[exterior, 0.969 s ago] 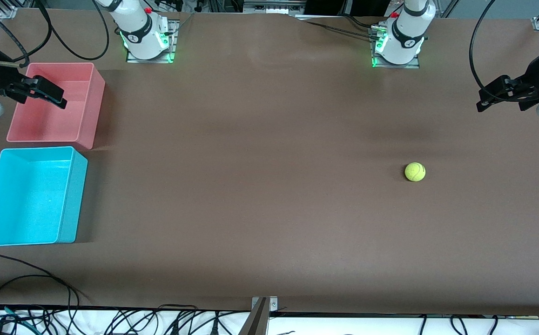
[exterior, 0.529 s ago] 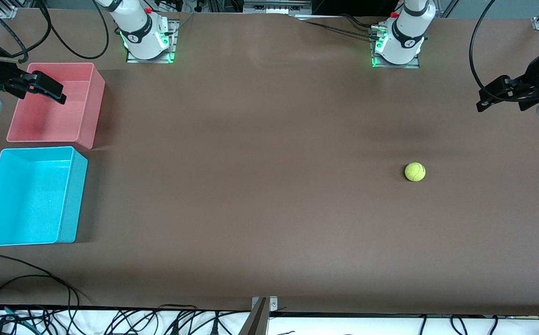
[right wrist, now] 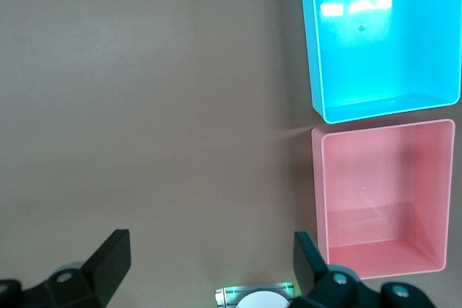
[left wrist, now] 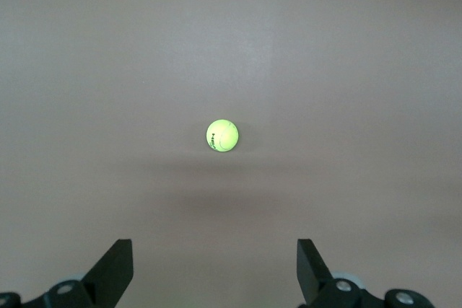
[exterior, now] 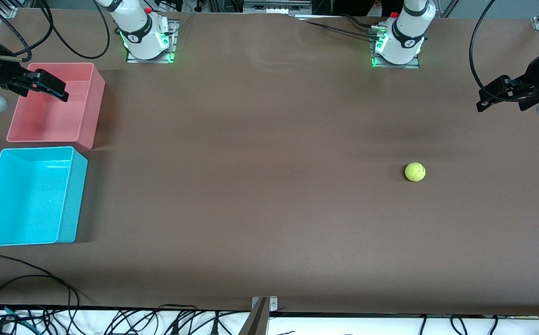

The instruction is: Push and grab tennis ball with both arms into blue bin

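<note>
The tennis ball [exterior: 414, 171] is small and yellow-green and lies on the brown table toward the left arm's end. In the left wrist view the tennis ball [left wrist: 222, 135] sits well ahead of my left gripper [left wrist: 215, 248], which is open and empty. From the front, the left gripper [exterior: 502, 105] hangs high over the table's end. The blue bin [exterior: 72, 200] stands empty at the right arm's end. My right gripper [exterior: 45, 94] hovers open and empty over the pink bin's edge. The right wrist view shows the right gripper [right wrist: 209, 241] and the blue bin [right wrist: 315, 70].
A pink bin [exterior: 90, 107], also empty, stands beside the blue one, farther from the front camera; it shows in the right wrist view too [right wrist: 319, 200]. The arm bases [exterior: 146, 39] [exterior: 397, 44] sit along the table's back edge. Cables [exterior: 27, 279] trail over the front edge.
The right gripper has shifted slightly over the pink bin's edge. The left gripper and the ball have not moved.
</note>
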{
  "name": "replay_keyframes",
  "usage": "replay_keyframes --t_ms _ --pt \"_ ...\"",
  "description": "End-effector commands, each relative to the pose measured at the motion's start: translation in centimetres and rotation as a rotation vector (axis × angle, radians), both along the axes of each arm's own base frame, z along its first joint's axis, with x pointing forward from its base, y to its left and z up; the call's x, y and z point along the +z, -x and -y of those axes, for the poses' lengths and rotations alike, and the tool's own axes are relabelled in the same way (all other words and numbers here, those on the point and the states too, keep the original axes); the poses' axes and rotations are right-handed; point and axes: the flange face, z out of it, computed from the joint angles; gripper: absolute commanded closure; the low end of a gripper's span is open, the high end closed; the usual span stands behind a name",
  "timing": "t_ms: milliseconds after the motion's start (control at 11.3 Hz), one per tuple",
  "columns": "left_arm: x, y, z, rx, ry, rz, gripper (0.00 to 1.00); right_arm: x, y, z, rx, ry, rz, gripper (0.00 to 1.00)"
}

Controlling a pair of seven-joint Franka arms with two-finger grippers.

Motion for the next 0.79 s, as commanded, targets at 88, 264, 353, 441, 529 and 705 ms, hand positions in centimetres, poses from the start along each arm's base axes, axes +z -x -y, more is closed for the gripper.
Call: replay_keyframes --t_ms 88,264,353,441,529,705 --pt "0.3 -0.1 -0.1 0.005 -0.02 -0.003 0.0 0.3 0.2 -0.2 0.01 -0.004 -0.014 0.0" --pt "0.3 0.0 -0.1 0.005 -0.02 -0.005 0.0 -0.4 -0.1 -0.7 0.017 0.007 -0.027 0.0" --pt "0.3 -0.1 -0.1 0.005 -0.02 -0.003 0.0 -0.7 -0.2 -0.6 0.017 0.007 -0.035 0.0" --pt "0.3 -0.1 -0.1 0.005 -0.02 -0.003 0.0 -0.7 -0.2 -0.6 0.02 0.008 -0.033 0.0" --pt "0.3 0.0 -0.1 0.005 -0.02 -0.005 0.0 -0.7 -0.2 -0.8 0.017 0.007 -0.032 0.0" --pt "0.3 0.0 -0.1 0.007 -0.02 -0.005 0.0 -0.5 -0.2 -0.9 0.011 0.0 -0.028 0.0"
